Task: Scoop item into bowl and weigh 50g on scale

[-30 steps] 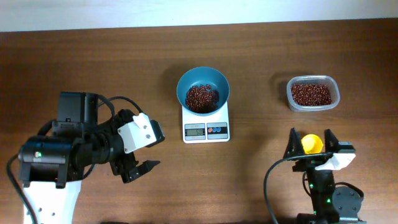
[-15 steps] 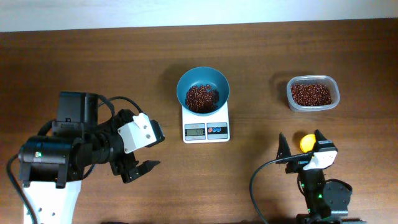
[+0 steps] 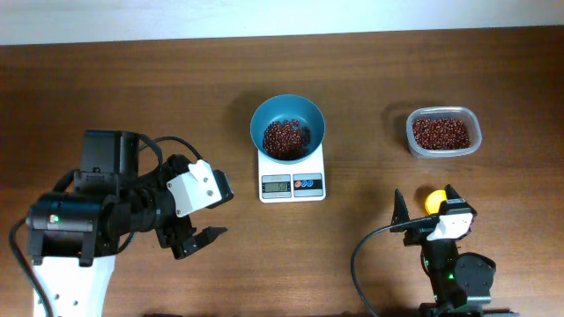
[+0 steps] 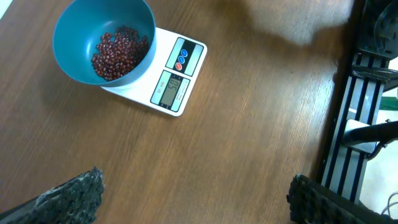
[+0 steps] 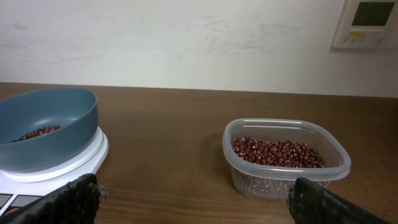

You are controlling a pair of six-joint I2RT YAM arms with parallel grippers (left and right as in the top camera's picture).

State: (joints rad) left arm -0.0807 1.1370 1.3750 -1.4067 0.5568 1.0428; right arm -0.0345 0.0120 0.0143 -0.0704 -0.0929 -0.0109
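The teal bowl (image 3: 270, 114) sits on the white scale (image 3: 292, 184) at mid-table, with a heap of red-brown beans (image 3: 286, 138) inside. My left gripper (image 3: 196, 239) hovers open over bare wood, left of and nearer than the scale. In the left wrist view the bowl (image 4: 69, 30) and scale (image 4: 177, 74) lie far beyond the open left gripper (image 4: 196, 202). My right gripper (image 3: 426, 204) is open near the front right. Between its fingers, the right wrist view shows wood and part of the bean tub; the bowl (image 5: 56, 124) is ahead on its left.
A clear plastic tub (image 3: 410, 134) of the same beans stands at the right, also ahead of the right gripper (image 5: 196, 202) as the tub (image 5: 286, 171). A small yellow object (image 3: 434, 201) shows by the right gripper from above. A pale wall borders the far edge.
The right gripper shifted left and drew back a little, then stayed still over the last half second. The left arm, bowl and scale have not moved.
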